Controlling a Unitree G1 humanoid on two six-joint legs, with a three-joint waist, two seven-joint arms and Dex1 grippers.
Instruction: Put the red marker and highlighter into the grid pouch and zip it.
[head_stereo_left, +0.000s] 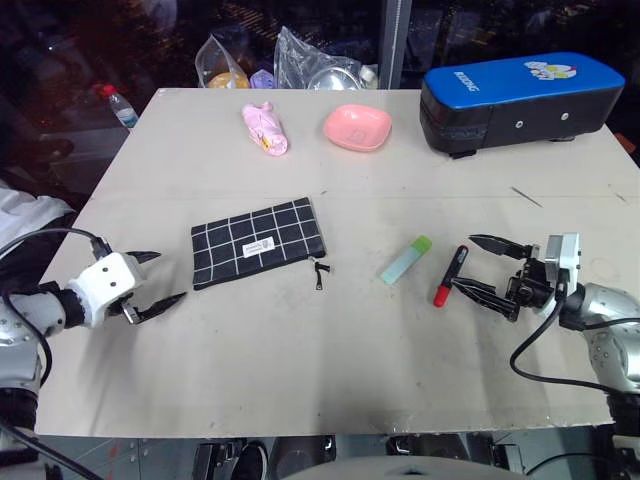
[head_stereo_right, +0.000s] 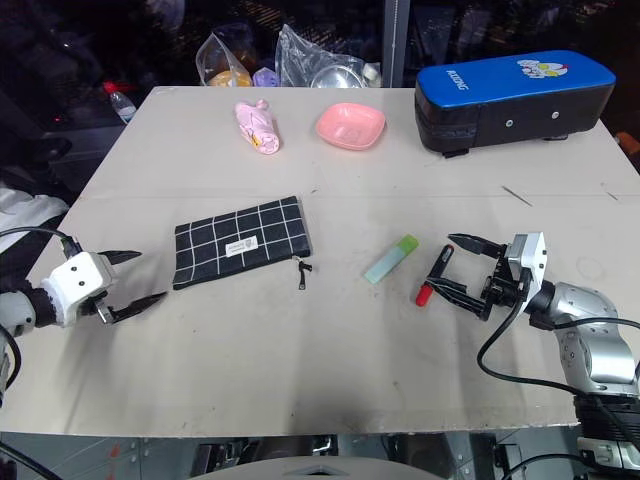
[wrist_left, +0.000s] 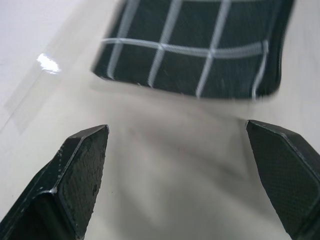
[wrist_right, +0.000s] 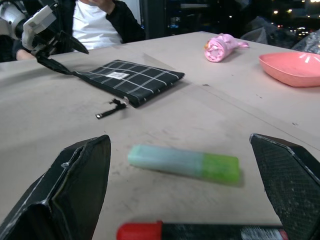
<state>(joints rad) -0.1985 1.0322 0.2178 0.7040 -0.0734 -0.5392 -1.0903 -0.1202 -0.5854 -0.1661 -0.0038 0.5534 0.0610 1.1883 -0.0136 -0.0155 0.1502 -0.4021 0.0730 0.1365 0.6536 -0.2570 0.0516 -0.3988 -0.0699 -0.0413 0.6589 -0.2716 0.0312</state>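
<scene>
Bare table (head_stereo_left: 300, 350) runs wide along the near edge, open between the left gripper (head_stereo_left: 158, 278) and the right gripper (head_stereo_left: 478, 263) — nothing lies there. The left gripper's spread fingers have clear surface up to the grid pouch (head_stereo_left: 254, 241), just ahead. The red marker (head_stereo_left: 449, 275) lies at the right gripper's fingertips, with the highlighter (head_stereo_left: 405, 260) just beyond; a clear strip separates that from the pouch's zipper pull (head_stereo_left: 320, 273). Further back, a pink bundle (head_stereo_left: 265, 129), pink bowl (head_stereo_left: 357, 127) and blue-topped case (head_stereo_left: 520, 100) line the far edge — well apart from the pens.
</scene>
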